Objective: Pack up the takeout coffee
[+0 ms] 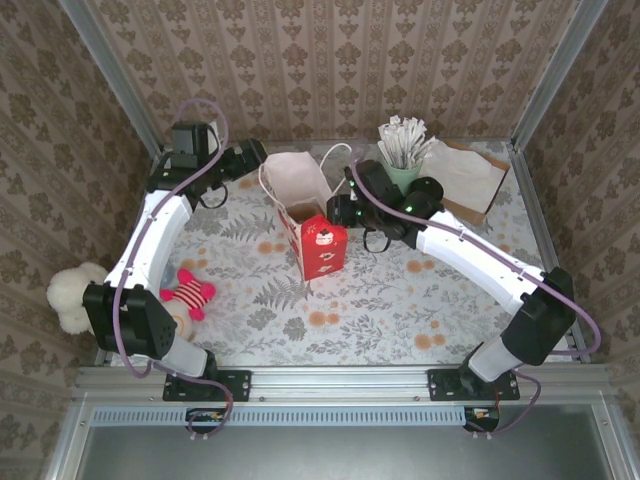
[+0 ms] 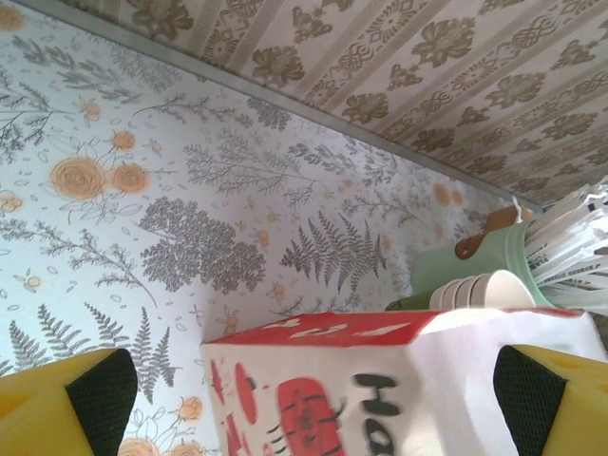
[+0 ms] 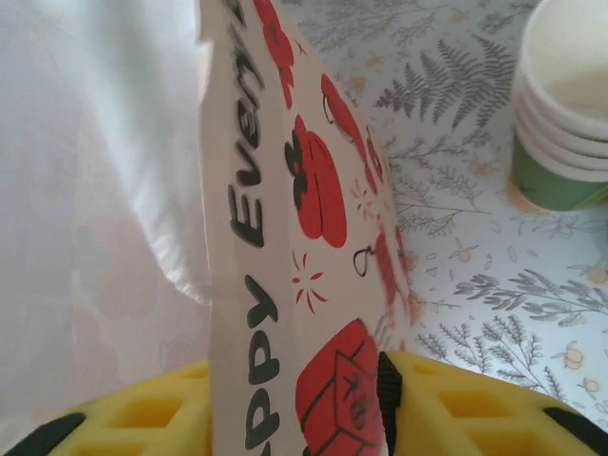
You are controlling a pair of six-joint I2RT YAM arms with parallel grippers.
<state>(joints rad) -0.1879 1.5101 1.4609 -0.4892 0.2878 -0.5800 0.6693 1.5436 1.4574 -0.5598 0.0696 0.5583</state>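
Observation:
A red-and-white paper bag (image 1: 322, 245) stands open in the middle of the table. The takeout coffee is hidden. My right gripper (image 1: 342, 210) is at the bag's right rim. In the right wrist view its jaws (image 3: 294, 408) are parted on either side of the bag wall (image 3: 285, 190), one finger inside and the black pad (image 3: 388, 399) against the printed outer face. My left gripper (image 1: 255, 157) hovers behind the bag's left rim. Its wide-open fingers (image 2: 95, 399) frame the bag (image 2: 380, 380) without touching it.
A mint-green cup of white stirrers (image 1: 403, 150) and a stack of cream cups (image 3: 565, 85) stand just right of the bag, with brown-and-white paper (image 1: 465, 170) to the right of them. A cream plush (image 1: 70, 295) and a pink striped toy (image 1: 188, 292) lie at the left edge.

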